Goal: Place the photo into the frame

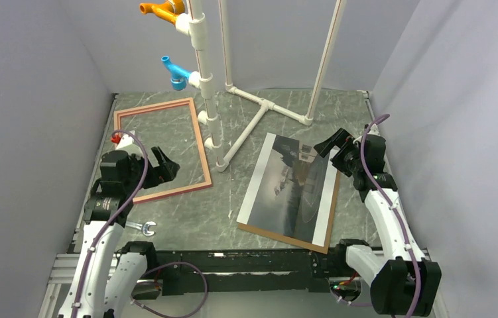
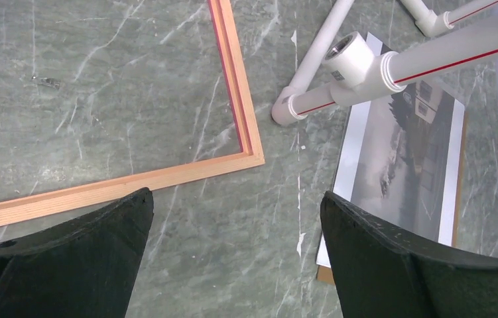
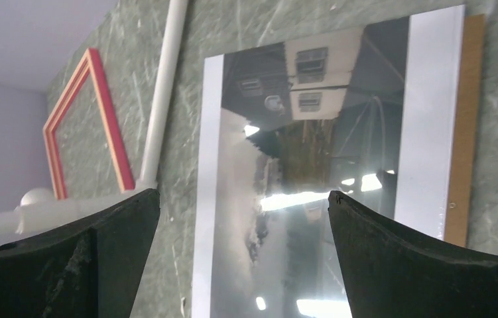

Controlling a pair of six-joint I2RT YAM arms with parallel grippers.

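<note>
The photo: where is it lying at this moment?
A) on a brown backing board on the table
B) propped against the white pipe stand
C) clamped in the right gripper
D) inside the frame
A: the photo lies flat on the brown board, whose edge shows beside its white band, well apart from the frame.

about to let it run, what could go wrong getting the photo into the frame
The photo lies flat on a brown board, so the open right pincer may lift both or crease the print. The white pipe stand sits between photo and frame; a low carry could snag it.
</note>
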